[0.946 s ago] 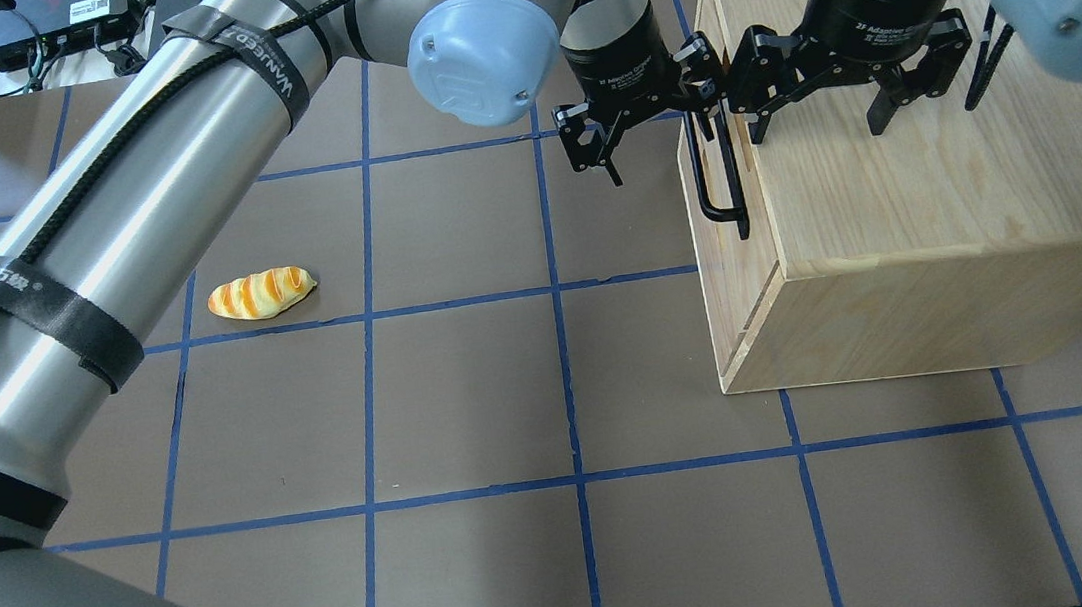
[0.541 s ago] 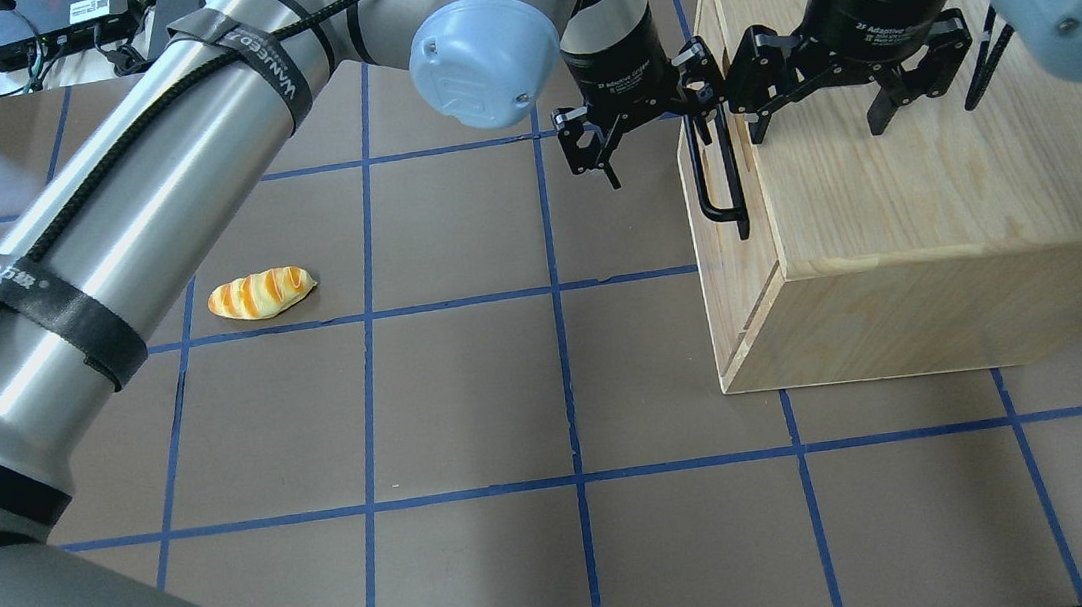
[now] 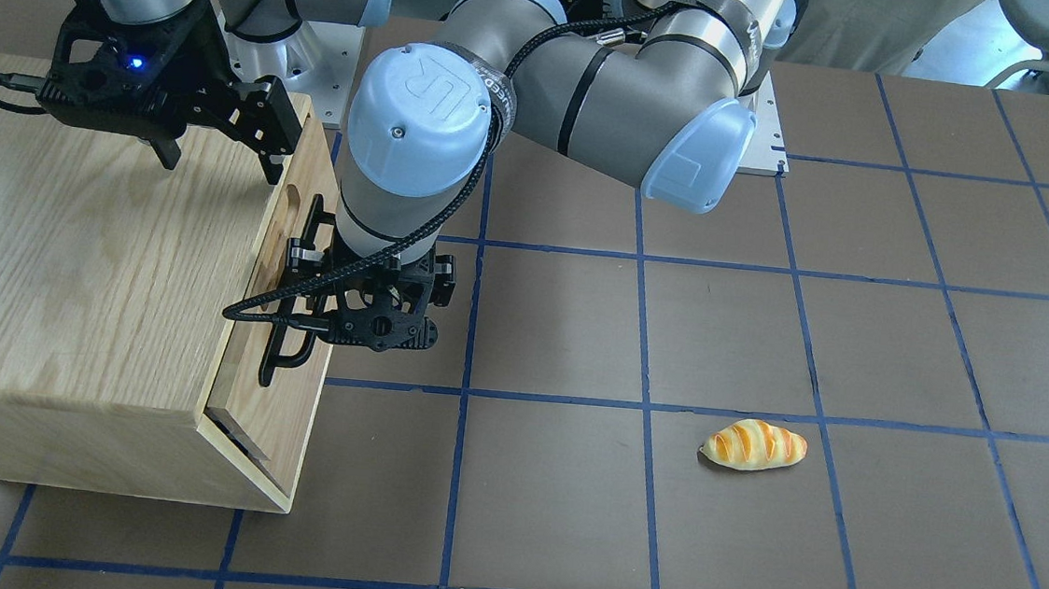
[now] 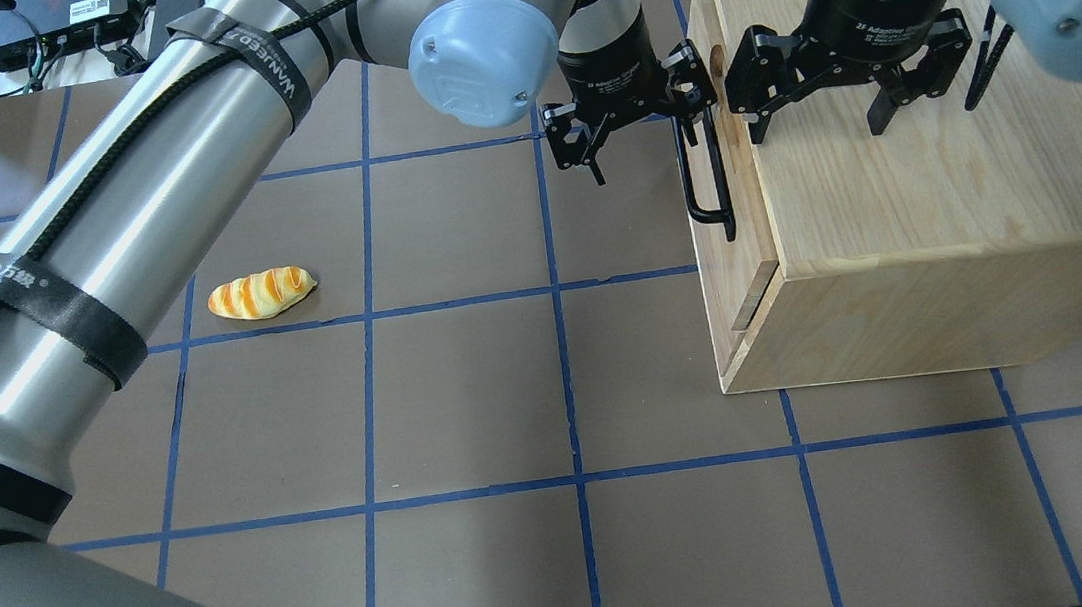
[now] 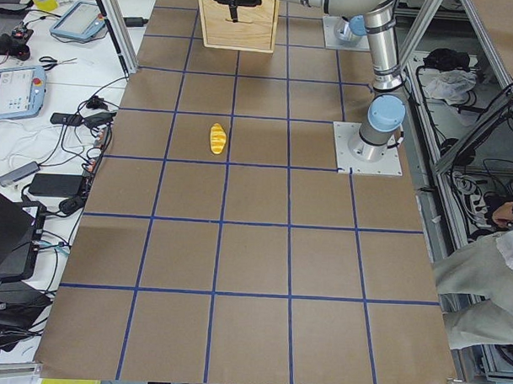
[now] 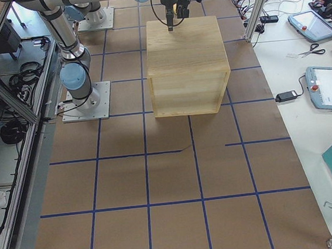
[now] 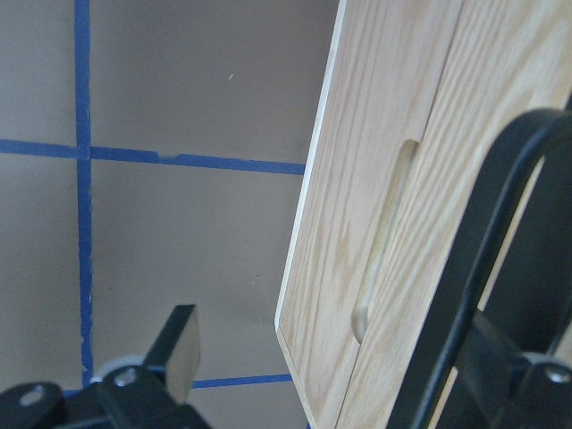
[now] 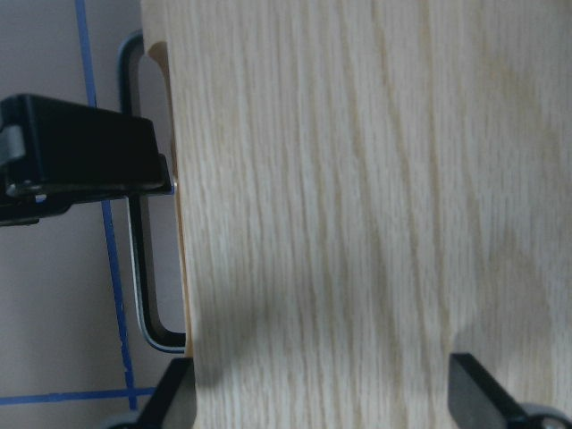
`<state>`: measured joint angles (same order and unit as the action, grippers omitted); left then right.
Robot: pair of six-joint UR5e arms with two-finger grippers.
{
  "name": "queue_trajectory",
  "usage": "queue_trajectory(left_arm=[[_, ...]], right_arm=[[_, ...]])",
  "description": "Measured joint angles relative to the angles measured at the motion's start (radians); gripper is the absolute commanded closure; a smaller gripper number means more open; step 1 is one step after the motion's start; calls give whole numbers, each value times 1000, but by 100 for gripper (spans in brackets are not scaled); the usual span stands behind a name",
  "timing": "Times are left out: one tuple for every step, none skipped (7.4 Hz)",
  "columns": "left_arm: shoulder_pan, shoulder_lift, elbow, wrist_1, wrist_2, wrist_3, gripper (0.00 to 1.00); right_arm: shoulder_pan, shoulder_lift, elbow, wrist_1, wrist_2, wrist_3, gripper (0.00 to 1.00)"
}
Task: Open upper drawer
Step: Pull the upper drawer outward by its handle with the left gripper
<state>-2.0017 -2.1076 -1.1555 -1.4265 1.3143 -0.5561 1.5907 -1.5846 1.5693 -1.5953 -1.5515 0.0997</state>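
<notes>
The upper drawer [image 4: 719,275] is the light oak front on the cabinet's left face, with an oval slot [image 7: 384,241] and a long black bar handle [image 4: 690,177]. It stands slightly out, with a dark gap at its near corner. My left gripper [image 4: 644,137] is open, and one finger sits hooked behind the handle. The front-facing view shows this gripper [image 3: 364,315] beside the handle [image 3: 281,350]. My right gripper [image 4: 821,121] is open and empty, with its fingertips on or just above the cabinet's top [image 4: 940,181]. The handle also shows in the right wrist view [image 8: 138,268].
A toy bread loaf [image 4: 260,294] lies on the brown mat to the left of the cabinet, well away from both arms. The big oak cabinet [image 3: 67,277] fills the table's right side in the overhead view. Blue tape lines grid the mat.
My left gripper has moved a little to the left with its finger behind the handle. The drawer has slid out with it and a gap has opened. The right gripper has not moved.
</notes>
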Motion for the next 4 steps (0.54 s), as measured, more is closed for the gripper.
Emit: queue_trajectory(left_arm=[[1,2,1,0,10,9,0],[5,7,0,0,14,17,0],[12,14,-3,-3,16,25,0],[20,17,-6,-6,17,31,0]], right_arm=[[0,0,0,0,0,0,0],[0,0,0,0,0,0,0],[0,0,0,0,0,0,0],[0,0,0,0,0,0,0]])
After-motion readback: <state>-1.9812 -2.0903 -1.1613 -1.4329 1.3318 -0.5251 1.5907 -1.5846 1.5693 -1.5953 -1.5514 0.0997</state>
